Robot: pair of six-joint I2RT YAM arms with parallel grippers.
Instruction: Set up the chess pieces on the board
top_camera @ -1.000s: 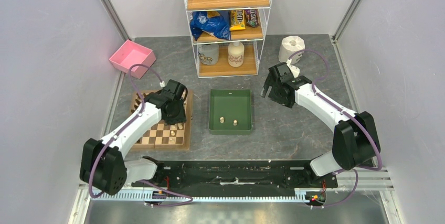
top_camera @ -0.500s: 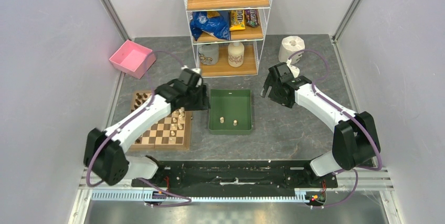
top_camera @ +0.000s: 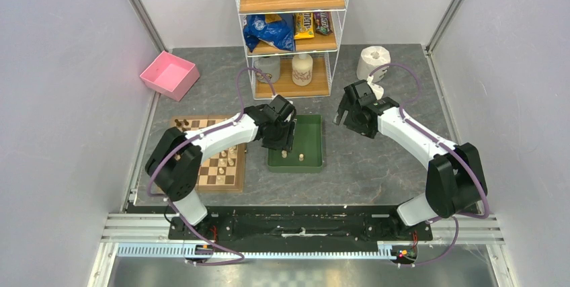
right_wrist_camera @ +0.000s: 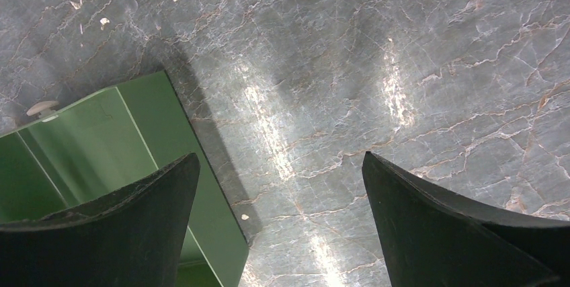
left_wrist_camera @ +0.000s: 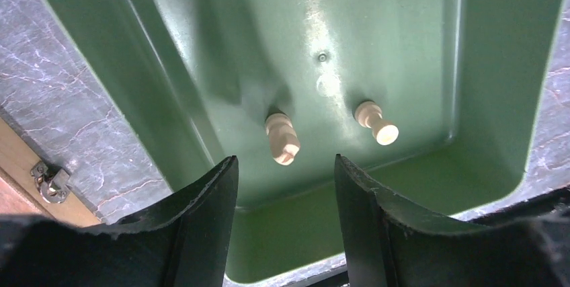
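Two pale cream chess pieces [top_camera: 284,154] [top_camera: 301,158] stand in the green tray [top_camera: 312,126]. In the left wrist view they show as one piece [left_wrist_camera: 281,139] just ahead of my fingers and another [left_wrist_camera: 376,124] to its right. My left gripper [top_camera: 281,140] [left_wrist_camera: 286,166] is open and empty, hovering over the tray's left part. The chessboard [top_camera: 210,170] lies left of the tray with cream pieces [top_camera: 230,154] and dark pieces [top_camera: 180,124] on it. My right gripper [top_camera: 343,117] [right_wrist_camera: 279,162] is open and empty above the table, right of the tray.
A wire shelf rack [top_camera: 293,28] with jars and snacks stands behind the tray. A pink bin [top_camera: 169,74] sits at the back left, a paper roll [top_camera: 373,62] at the back right. The tray's corner [right_wrist_camera: 201,186] and the board's latch [left_wrist_camera: 50,179] show in the wrist views.
My left arm has swung right from over the chessboard to over the green tray. The right arm has not moved.
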